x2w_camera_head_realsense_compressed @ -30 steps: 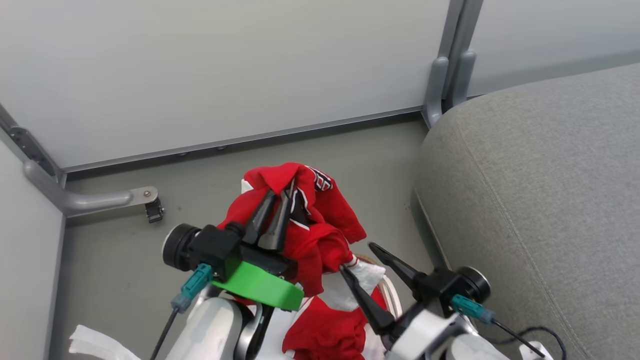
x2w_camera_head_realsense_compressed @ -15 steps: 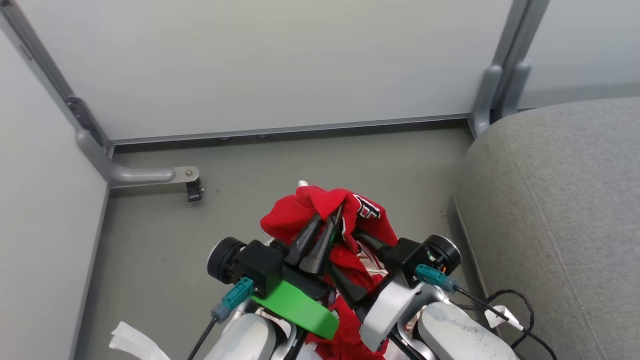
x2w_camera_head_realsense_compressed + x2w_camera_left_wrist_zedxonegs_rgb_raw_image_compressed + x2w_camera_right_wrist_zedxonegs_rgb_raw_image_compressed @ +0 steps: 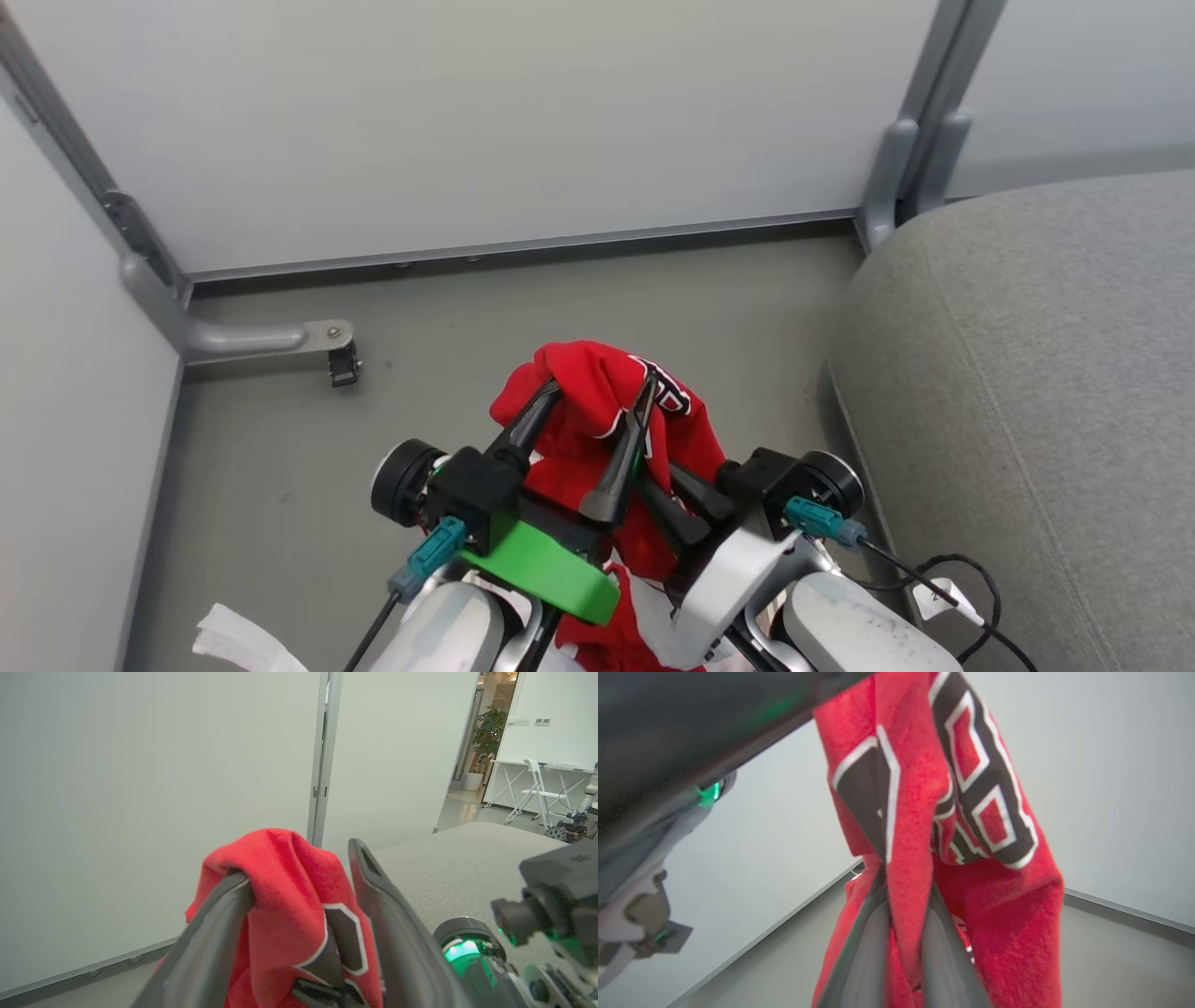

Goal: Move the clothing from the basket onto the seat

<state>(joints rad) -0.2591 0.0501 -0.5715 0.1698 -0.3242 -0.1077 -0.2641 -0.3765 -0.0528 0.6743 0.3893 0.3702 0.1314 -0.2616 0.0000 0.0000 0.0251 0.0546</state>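
head view: you'll see the clothing [image 3: 597, 411] bunched into a soft red heap, raised over the grey floor [image 3: 280, 467] and well left of the seat's [image 3: 1027, 373] rounded corner, not on its woven grey cushion. its long axis runs down toward the robot. the left gripper [image 3: 598, 385] has its dark fingers spread, with cloth draped across them. the right gripper [image 3: 667, 490] reaches into the folds from the right.

left wrist view: your left gripper [image 3: 299, 863] stands wide apart, red knit hanging over one finger [image 3: 219, 924], a black white-edged numeral facing you.

right wrist view: the right gripper [image 3: 908, 886] pinches a vertical fold of the clothing [image 3: 999, 896], which hangs straight down, numerals uppermost.
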